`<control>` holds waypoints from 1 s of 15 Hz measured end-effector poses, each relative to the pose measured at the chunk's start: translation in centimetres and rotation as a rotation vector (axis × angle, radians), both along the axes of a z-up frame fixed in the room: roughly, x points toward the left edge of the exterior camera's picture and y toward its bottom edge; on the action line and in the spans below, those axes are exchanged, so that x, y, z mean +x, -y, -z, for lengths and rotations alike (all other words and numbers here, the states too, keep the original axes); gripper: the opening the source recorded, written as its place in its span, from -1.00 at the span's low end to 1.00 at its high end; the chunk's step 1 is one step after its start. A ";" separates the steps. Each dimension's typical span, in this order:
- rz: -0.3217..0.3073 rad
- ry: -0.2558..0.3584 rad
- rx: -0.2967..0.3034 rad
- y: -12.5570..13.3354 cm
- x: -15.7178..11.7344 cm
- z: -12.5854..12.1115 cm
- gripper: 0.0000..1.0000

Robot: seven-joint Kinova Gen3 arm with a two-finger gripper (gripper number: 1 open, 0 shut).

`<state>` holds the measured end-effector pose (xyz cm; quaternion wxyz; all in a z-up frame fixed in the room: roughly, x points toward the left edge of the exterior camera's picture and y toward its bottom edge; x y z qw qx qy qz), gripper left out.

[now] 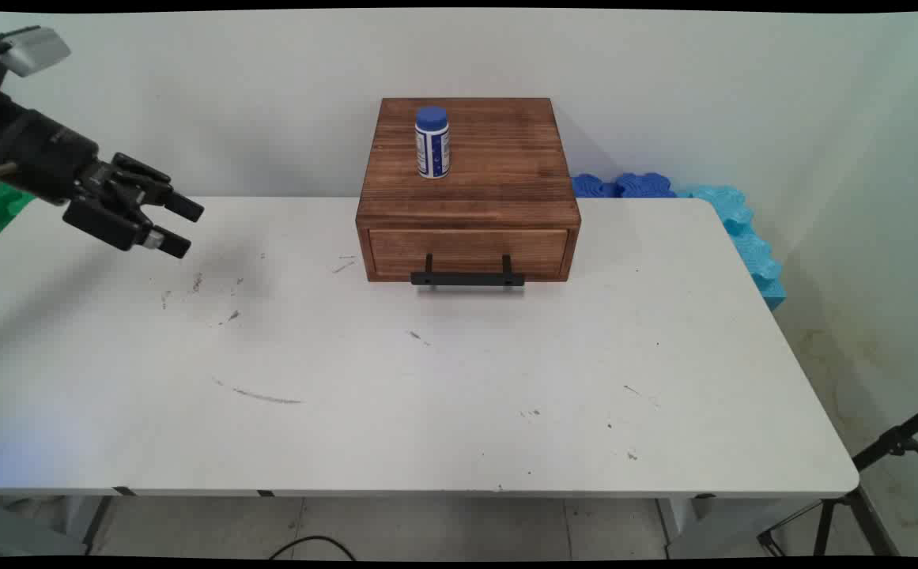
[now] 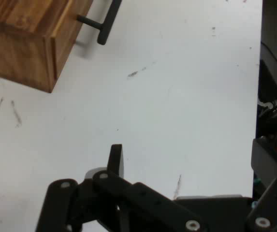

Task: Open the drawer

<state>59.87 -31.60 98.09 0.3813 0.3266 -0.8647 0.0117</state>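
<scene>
White tabletop (image 1: 427, 379) fills my view; at its back sits a wooden drawer box (image 1: 468, 190), drawer shut, a blue-capped bottle (image 1: 432, 142) upright on top. My claw (image 1: 178, 225) hovers far left, fingers apart, empty.

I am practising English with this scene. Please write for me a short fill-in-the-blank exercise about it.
1. The bottle with the blue cap stands on top of the wooden ____.
2. The drawer of the box is ____.
3. The gripper holds ____.
4. The drawer's handle is ____ in colour.

Missing words: box; closed; nothing; black.
</scene>
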 end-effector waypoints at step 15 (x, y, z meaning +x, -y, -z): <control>-0.164 -0.001 -0.095 7.2 -7.8 -2.1 1.00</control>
